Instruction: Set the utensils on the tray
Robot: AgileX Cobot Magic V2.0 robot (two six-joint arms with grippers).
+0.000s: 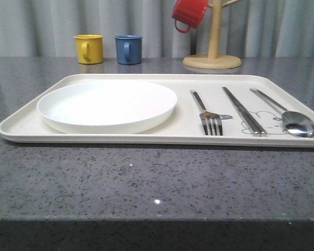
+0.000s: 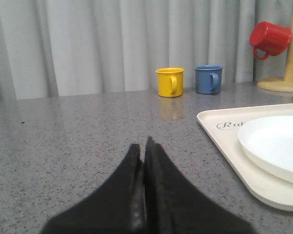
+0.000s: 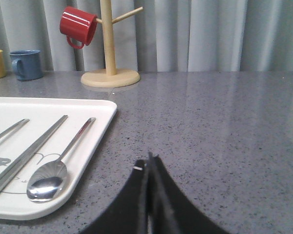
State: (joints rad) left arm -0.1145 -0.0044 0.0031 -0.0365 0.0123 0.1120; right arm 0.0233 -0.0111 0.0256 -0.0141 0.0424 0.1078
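Nearest, the left gripper rests low over the bare grey table, jaws pressed together and holding nothing; the right gripper is likewise closed and empty, just off the right edge of the tray. On the tray, beside the white plate, the fork, chopsticks and spoon lie side by side. The task looks complete, so the sound move is to keep both arms clear and leave the utensils undisturbed. Beyond stand a yellow mug, blue mug and mug tree.
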